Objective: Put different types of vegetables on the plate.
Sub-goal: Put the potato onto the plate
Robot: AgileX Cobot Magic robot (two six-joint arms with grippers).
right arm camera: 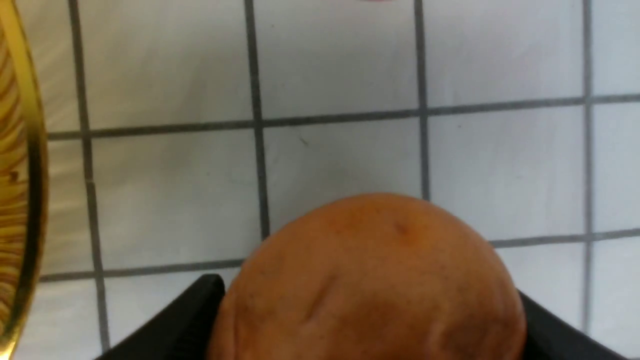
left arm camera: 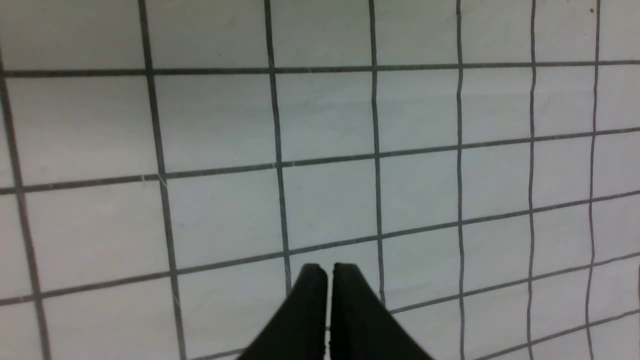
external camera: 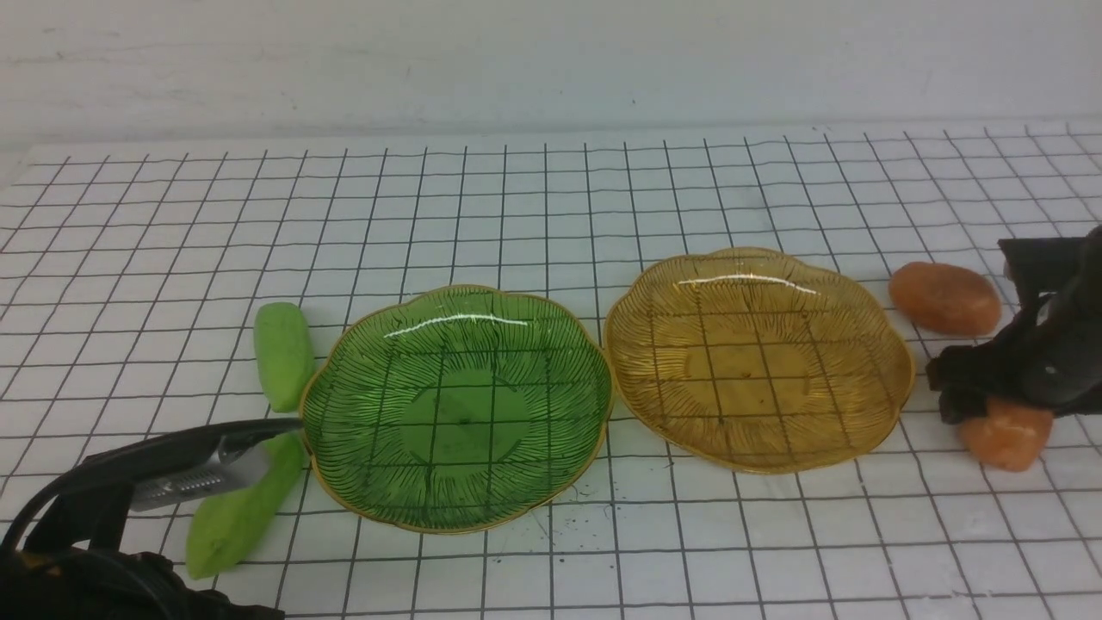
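Two light-green cucumber-like vegetables lie left of the green plate [external camera: 456,405]: one [external camera: 282,353] further back, one [external camera: 232,517] nearer, partly under my left gripper [external camera: 280,430]. That gripper is shut and empty; in the left wrist view its fingertips [left arm camera: 327,272] meet over bare grid. An amber plate [external camera: 758,357] sits to the right, and both plates are empty. One orange-brown potato-like vegetable [external camera: 944,298] lies right of the amber plate. My right gripper [external camera: 990,405] is open around a second potato [external camera: 1007,435] that rests on the table. In the right wrist view the potato [right arm camera: 370,280] fills the space between the black fingers.
The table is covered with a white cloth with a black grid [external camera: 551,215], ending at a pale wall at the back. The amber plate's gold rim [right arm camera: 30,175] stands close beside the right gripper.
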